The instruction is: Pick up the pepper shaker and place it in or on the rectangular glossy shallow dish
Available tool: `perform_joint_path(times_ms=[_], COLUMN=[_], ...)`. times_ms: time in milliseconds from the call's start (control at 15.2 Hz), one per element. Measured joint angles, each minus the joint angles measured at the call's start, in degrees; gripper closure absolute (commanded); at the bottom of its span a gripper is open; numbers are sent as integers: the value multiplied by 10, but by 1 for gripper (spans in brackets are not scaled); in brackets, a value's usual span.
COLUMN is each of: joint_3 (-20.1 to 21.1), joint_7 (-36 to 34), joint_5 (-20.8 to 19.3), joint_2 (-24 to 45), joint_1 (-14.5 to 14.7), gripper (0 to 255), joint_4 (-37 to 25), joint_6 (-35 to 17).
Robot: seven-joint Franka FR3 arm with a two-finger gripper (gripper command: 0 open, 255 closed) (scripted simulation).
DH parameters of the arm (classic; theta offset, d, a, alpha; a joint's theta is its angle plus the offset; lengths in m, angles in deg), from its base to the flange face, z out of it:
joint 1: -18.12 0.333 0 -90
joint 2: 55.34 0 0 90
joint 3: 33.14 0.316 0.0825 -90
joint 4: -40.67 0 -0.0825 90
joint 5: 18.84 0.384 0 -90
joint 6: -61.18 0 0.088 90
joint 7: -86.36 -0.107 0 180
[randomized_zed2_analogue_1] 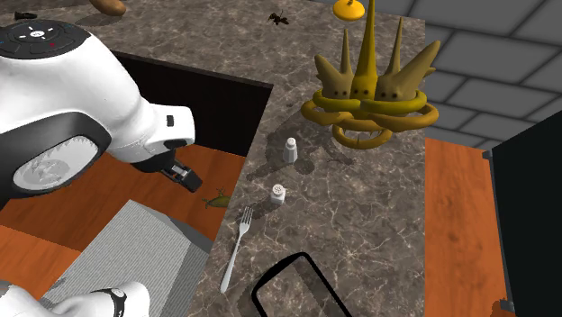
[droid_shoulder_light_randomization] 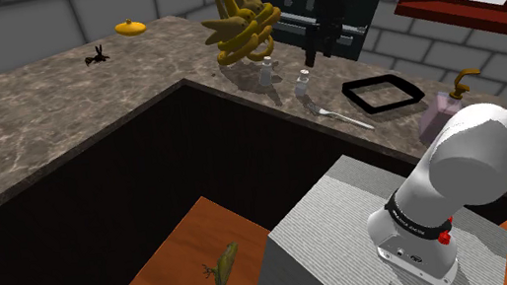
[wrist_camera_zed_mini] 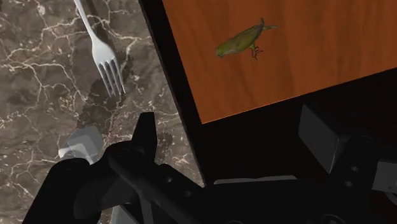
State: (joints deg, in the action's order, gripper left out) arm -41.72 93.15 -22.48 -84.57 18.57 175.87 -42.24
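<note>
Hovering with gripper (droid_shoulder_light_randomization: 319, 59) spread wide well above and off to the side of the pepper shaker (droid_shoulder_light_randomization: 303, 83); near the counter's (droid_shoulder_light_randomization: 40, 123) edge, beside the fork (droid_shoulder_light_randomization: 346, 118).

The arm (droid_shoulder_light_randomization: 485, 143) is built of smooth, rounded white shells, with a black ring (droid_shoulder_light_randomization: 418, 223) at one joint that carries small white lettering and a red mark. A dark grey cap (randomized_zed2_analogue_1: 38, 36) with round buttons and a red dot tops another link. The hand (droid_shoulder_light_randomization: 316, 57) is boxy and all black.
</note>
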Motion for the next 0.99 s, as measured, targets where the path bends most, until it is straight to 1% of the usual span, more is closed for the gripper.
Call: perform_joint_path(times_ms=[264,528,792,924,990], joint_3=[-31,-58,-81,-85,-89], joint_7=[48,100,159,182,198], joint_5=[6,25,57,75,87], joint_2=[79,164,255,296,325], joint_1=[0,1,-3,-5,-9], gripper=[0,0,0,0,0], joint_4=[-44,-97,-166,-201,-229], joint_6=[-43,-81,-104,-111,-111])
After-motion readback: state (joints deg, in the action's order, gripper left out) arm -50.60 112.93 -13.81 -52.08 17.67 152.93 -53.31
